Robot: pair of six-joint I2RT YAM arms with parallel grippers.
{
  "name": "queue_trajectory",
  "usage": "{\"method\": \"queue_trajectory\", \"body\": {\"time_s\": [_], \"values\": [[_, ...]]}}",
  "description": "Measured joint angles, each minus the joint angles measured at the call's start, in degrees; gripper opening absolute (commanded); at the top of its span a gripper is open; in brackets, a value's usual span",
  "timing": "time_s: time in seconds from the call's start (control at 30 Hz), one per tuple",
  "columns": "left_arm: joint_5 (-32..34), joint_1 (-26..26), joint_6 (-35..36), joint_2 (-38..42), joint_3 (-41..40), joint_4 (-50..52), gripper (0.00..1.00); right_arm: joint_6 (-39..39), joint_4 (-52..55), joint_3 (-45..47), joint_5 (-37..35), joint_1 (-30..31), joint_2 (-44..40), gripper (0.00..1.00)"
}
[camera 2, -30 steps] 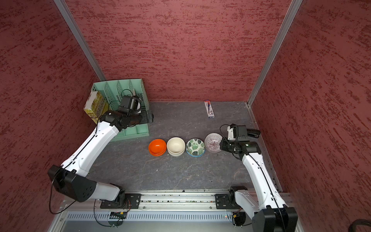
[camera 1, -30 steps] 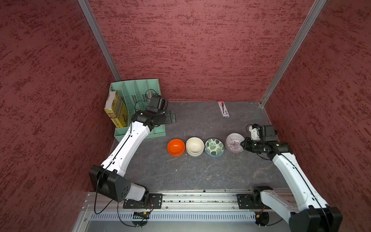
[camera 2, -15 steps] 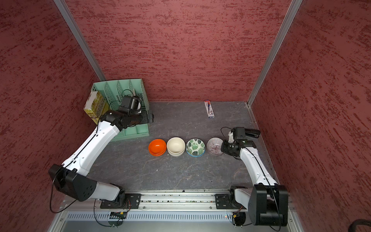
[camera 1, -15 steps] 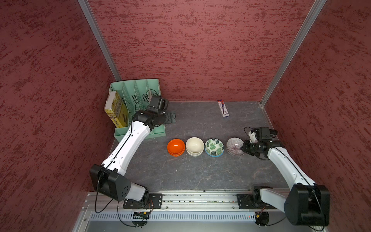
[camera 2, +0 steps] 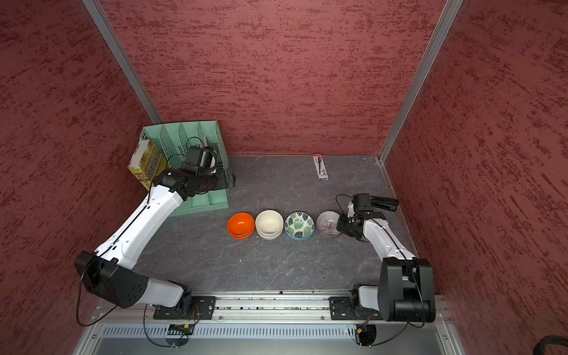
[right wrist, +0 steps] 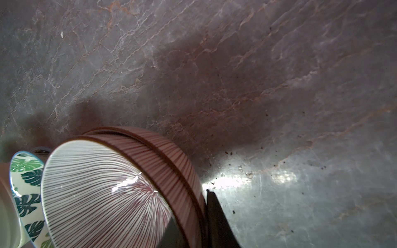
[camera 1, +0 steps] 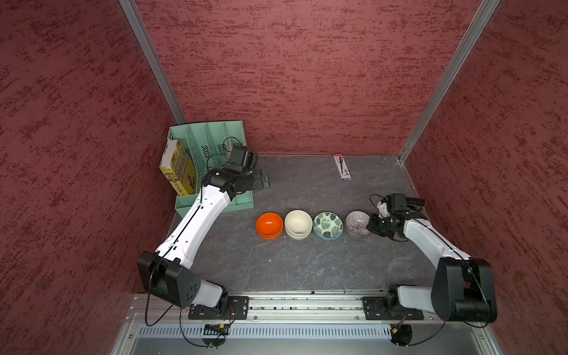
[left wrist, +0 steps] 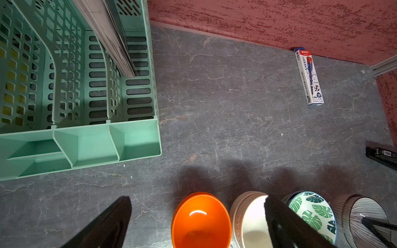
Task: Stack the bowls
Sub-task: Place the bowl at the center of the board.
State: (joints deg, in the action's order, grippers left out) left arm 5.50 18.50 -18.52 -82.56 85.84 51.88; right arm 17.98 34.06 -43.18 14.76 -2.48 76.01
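Reaching low across the bench (camera 1: 292,267), the right arm folds at its elbow; the right fingers (right wrist: 214,214) stand narrow, pinching the rim of the upper purple bowl (right wrist: 103,193), which is nested in the lower purple bowl (right wrist: 163,154) at the row's right end. The leaf stack (camera 1: 327,225), cream stack (camera 1: 298,223) and orange stack (camera 1: 269,225) sit alongside. The left fingers (left wrist: 283,223) hang wide and empty by the green organizer (camera 1: 212,144). Bare bench lies before and behind the row.

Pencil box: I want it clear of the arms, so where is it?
In both top views the pencil box lies flat by the back wall, right of centre, well behind the leaf-print bowl and striped bowl.
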Motion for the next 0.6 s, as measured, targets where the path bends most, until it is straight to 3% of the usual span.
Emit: {"method": "queue_trajectory", "body": {"time_s": [0.6], "values": [[0.4,-0.5,0.0,0.0,0.0,0.0,1.0,0.0,-1.2,0.6,0.0,0.0,2.0,0.1]]}}
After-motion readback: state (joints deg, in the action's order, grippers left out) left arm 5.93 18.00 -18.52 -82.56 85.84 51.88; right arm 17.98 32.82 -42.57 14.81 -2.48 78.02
